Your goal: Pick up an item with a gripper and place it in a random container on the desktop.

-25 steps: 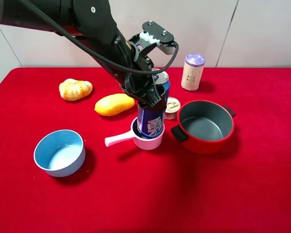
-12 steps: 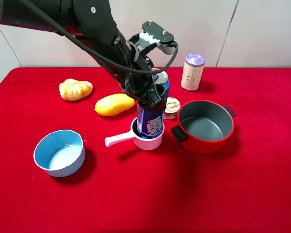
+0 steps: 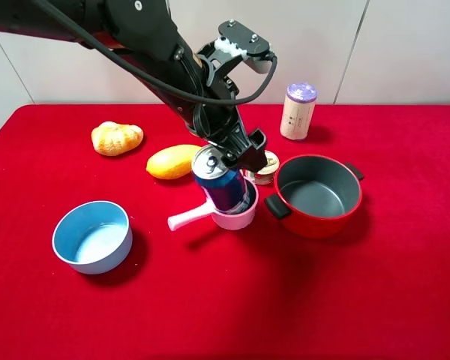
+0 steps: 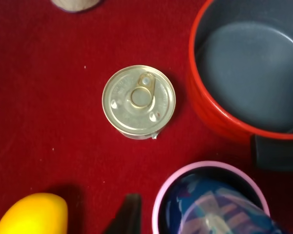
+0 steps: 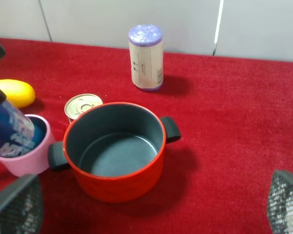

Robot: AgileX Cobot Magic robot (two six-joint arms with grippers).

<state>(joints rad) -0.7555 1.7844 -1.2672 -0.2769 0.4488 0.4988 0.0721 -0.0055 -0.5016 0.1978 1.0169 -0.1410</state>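
Exterior high view: left gripper jaws parted, gripping nothing — blue can leans tilted inside pink saucepan on red desktop, its top just beside jaws, not between them. Right gripper — spread wide, empty.

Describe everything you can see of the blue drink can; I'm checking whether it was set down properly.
The blue can is tall and slim, metal-looking, with a silver top and pinkish-white label marks. Its base sits inside the pink saucepan, and it leans toward the pan's handle side, not upright. The left gripper is close beside its top; whether the jaws touch it cannot be told.
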